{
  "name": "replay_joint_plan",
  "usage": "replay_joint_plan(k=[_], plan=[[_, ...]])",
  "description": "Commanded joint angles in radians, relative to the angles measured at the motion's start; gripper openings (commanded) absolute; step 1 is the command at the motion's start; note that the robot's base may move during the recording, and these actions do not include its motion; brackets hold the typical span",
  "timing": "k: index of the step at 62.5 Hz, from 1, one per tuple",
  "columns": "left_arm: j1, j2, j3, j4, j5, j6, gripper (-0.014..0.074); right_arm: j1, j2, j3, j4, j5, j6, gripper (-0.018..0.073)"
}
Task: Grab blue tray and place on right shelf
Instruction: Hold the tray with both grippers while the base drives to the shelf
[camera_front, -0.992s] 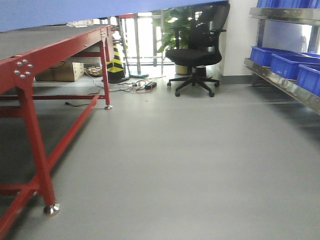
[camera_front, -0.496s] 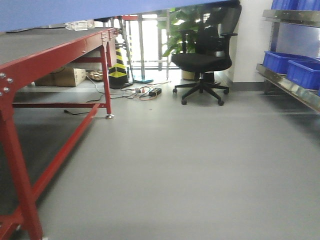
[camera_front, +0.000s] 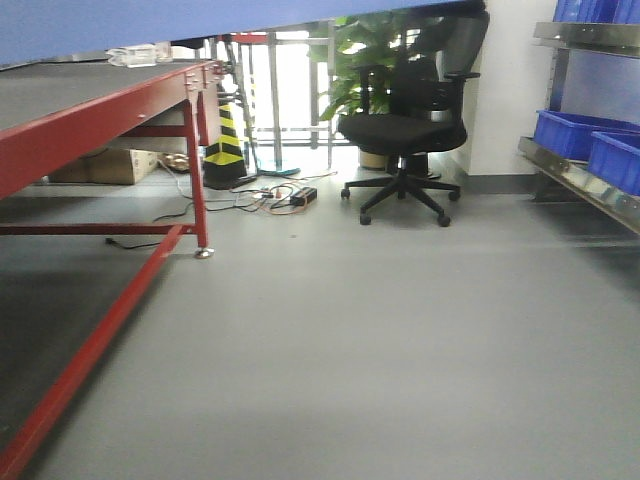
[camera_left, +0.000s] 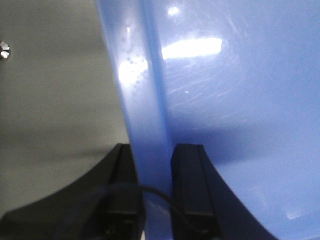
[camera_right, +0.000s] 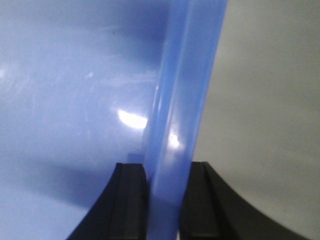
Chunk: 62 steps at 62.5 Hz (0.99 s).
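Blue tray (camera_left: 240, 100), apparently mostly cropped.

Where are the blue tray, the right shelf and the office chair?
blue tray (camera_left: 142, 100): left wrist view, on its flared rim.
right shelf (camera_front: 580, 185): front view, on its steel front lip.
office chair (camera_front: 400, 130): front view, on its seat.

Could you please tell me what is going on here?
The robot holds the blue tray in the air by opposite rims: the left end effector and the right end effector are each shut on a rim. The tray is not yet on the right shelf, which stands ahead to the right with blue bins on it.
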Motion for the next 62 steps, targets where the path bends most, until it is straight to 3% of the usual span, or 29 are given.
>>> replay_joint_plan(k=[1,62], plan=[[-0.021,-0.022,-0.026,-0.069,0.093,0.056,-0.0048,0.007,-0.03,-0.032,0.042,0.027,-0.019,0.0055],[-0.021,-0.022,-0.026,-0.069,0.095,0.056,-0.0048,0.007,-0.03,-0.032,0.042,0.026,-0.019,0.0055]])
